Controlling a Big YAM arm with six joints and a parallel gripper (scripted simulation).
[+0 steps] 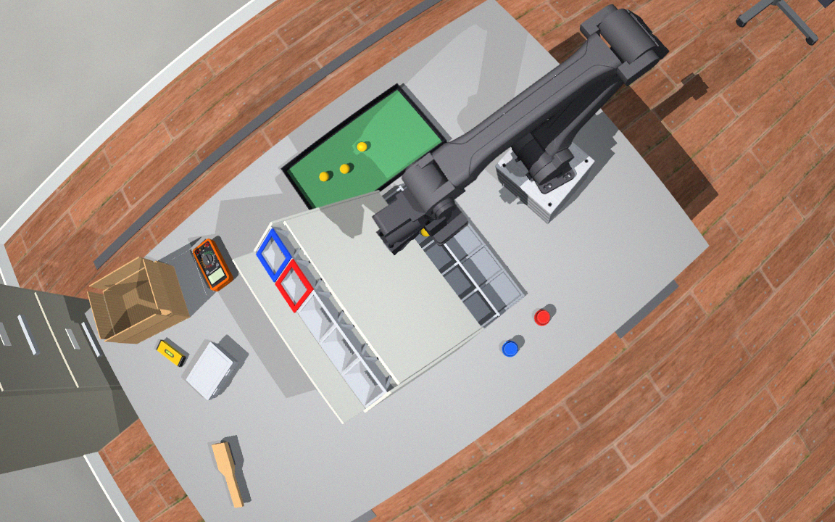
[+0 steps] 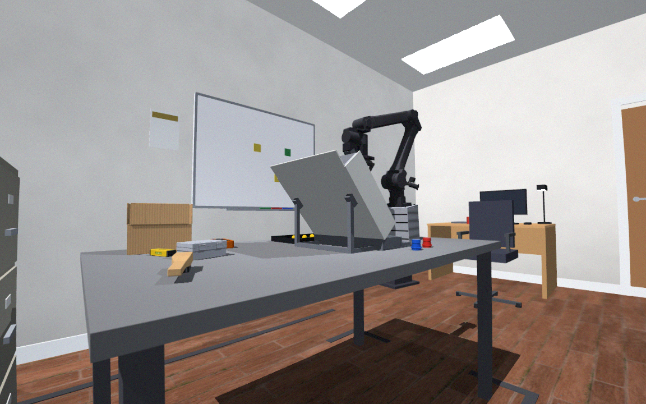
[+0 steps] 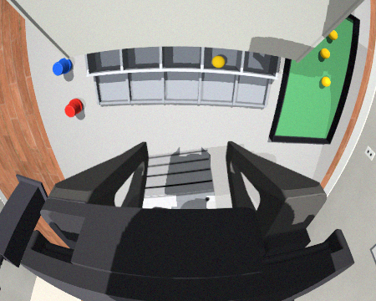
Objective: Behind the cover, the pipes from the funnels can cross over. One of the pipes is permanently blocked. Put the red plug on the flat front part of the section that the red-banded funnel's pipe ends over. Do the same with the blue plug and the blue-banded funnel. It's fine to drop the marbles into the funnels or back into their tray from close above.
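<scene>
My gripper (image 1: 415,228) (image 2: 361,150) (image 3: 186,149) is open and empty, high over the far end of the row of grey sections (image 1: 480,275) (image 3: 184,89). One yellow marble (image 1: 424,231) (image 3: 218,61) lies in the back part of the second section from the green tray's end. The red plug (image 1: 541,317) (image 2: 427,242) (image 3: 73,108) and the blue plug (image 1: 510,348) (image 2: 416,244) (image 3: 62,67) stand on the table beside the row's other end. The blue-banded funnel (image 1: 272,254) and the red-banded funnel (image 1: 293,284) sit at the top of the tilted cover (image 1: 368,286).
The green tray (image 1: 407,123) (image 3: 309,113) holds three yellow marbles (image 1: 344,167) (image 3: 325,53). The arm's base (image 1: 547,188) stands beside the sections. A multimeter (image 1: 213,262), a cardboard box (image 1: 137,299), a white box (image 1: 211,370) and a wooden brush (image 1: 229,472) lie past the funnels.
</scene>
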